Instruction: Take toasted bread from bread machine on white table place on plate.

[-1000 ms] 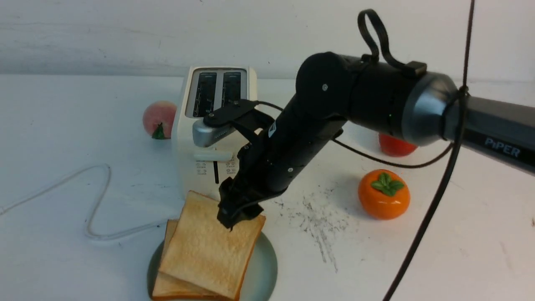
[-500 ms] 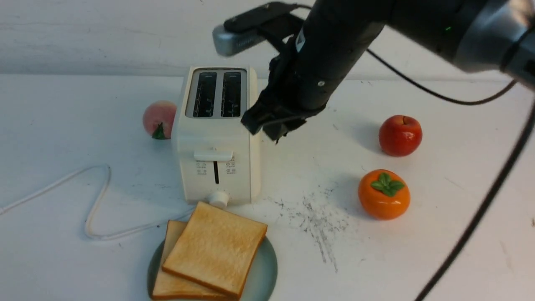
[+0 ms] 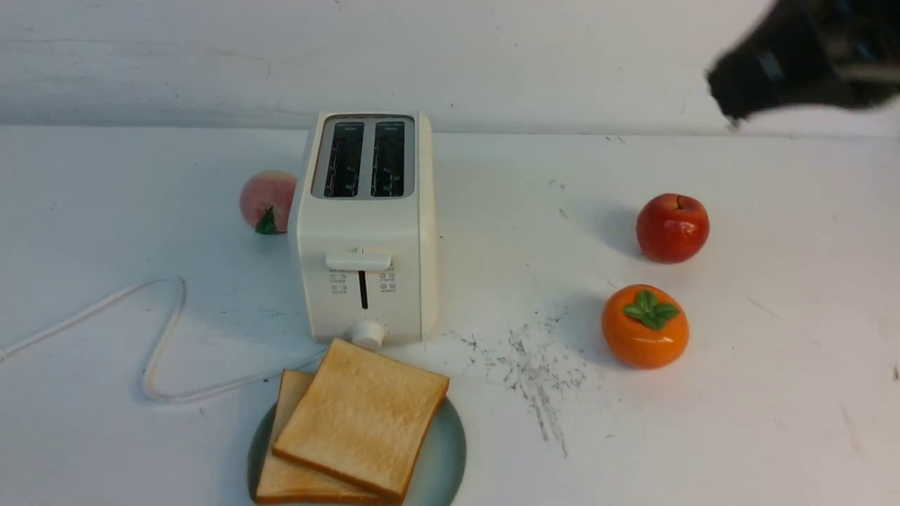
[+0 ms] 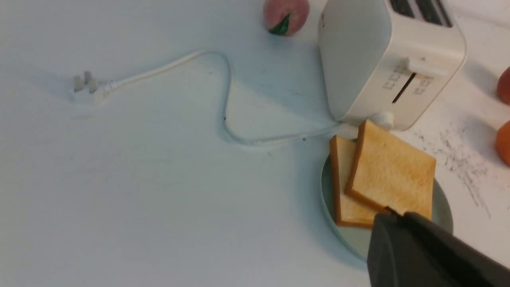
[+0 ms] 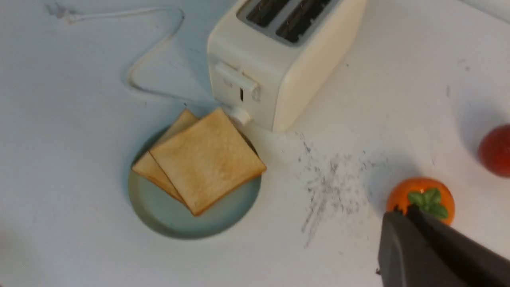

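Note:
Two slices of toasted bread (image 3: 362, 416) lie stacked on the pale blue-green plate (image 3: 444, 457) at the front of the white table (image 3: 105, 211); the top slice sits askew over the lower one (image 3: 285, 478). Just behind the plate stands the white bread machine (image 3: 365, 225), both slots dark. My right gripper (image 3: 731, 112) hovers high at the far right, blurred, shut and holding nothing (image 5: 402, 209). The left gripper (image 4: 392, 213) appears only in its wrist view, shut with nothing in it, high above the table, short of the plate.
A peach (image 3: 267, 199) rests left of the bread machine. A red apple (image 3: 673, 227) and an orange persimmon (image 3: 645, 325) are on the right. The white cord (image 3: 162, 337) loops across the left of the table. Dark scuffs (image 3: 534, 365) mark the table beside the plate.
My right gripper let go of the top slice on the plate, rose still open, then shut as it swung away to the far upper right. The toast stayed stacked on the plate.

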`<state>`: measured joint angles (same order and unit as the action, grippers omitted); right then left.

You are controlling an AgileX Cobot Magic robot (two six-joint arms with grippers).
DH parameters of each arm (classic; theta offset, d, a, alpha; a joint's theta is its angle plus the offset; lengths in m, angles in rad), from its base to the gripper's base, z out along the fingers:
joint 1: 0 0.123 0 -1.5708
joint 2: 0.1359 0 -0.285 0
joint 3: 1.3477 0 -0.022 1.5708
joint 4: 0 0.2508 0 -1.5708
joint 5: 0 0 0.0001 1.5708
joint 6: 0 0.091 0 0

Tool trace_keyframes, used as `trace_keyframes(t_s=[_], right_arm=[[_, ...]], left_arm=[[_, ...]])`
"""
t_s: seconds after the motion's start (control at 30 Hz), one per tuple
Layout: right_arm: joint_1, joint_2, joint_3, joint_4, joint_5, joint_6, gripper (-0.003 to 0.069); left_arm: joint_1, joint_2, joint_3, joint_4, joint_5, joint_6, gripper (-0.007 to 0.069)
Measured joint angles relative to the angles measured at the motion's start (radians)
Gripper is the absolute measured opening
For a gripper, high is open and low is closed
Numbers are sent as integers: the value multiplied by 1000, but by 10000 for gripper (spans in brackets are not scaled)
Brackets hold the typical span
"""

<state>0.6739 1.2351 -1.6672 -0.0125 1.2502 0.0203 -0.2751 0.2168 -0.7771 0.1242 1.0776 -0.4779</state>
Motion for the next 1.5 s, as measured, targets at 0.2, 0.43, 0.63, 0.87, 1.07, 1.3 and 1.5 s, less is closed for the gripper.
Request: trace_keyframes(t_s=[0.2,0.43,0.63,0.87,1.07,1.3,1.5], right_arm=[[0,-281,434,-44,-208,111,-8],[0,-683,956,-222,-640,399,-2],[0,-982,1253,-455,-789,610,-1],[0,-1206,1380,-542,-831,717,4],[0,-1247,1383,-568,-848,723,12],[0,-1247,1383,-571,-852,723,19],[0,-1247,1383,-574,-852,718,26]], left_arm=[[0,0,0,-21,-84,0,-14],[0,0,0,-42,-132,0,-14],[0,0,0,-50,-160,0,-14],[0,0,0,-54,-208,0,-14],[0,0,31,-66,-330,0,-14],[0,2,127,-131,-439,0,-14],[0,2,178,-166,-434,0,-13]])
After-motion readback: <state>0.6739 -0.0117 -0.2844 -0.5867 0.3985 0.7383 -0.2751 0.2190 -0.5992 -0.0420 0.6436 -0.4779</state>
